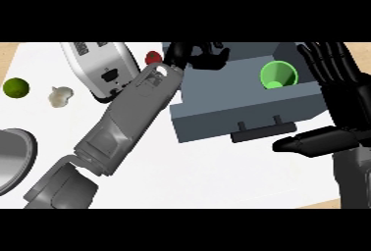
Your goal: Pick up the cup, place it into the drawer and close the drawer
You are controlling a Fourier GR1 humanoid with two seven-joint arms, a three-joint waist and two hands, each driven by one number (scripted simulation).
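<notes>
- Inside the open grey drawer (217, 115), toward its right rear, sits the green cup (278, 75); it stands apart from both hands, its mouth turned up toward the view.
- The drawer's front panel faces the view's lower edge; a dark handle (264, 131) juts from it.
- At the drawer's far left corner is the left hand (199, 54); its fingers are curled with nothing visible inside them, and its grey forearm (123, 125) runs diagonally down to the view's lower left.
- Along the drawer's right side stands the right hand (337, 93), open; its fingers are straight and point away up the view, the thumb (308, 142) reaching left just below the drawer's front right corner.
- Left of the left forearm stands a white toaster (98, 68); a red object (153, 58) peeks out behind the arm.
- Farther left on the white counter (210, 176) lie a lime (16, 87) and a pale garlic bulb (61, 95); a grey round pan (13, 159) shows at the left edge.
</notes>
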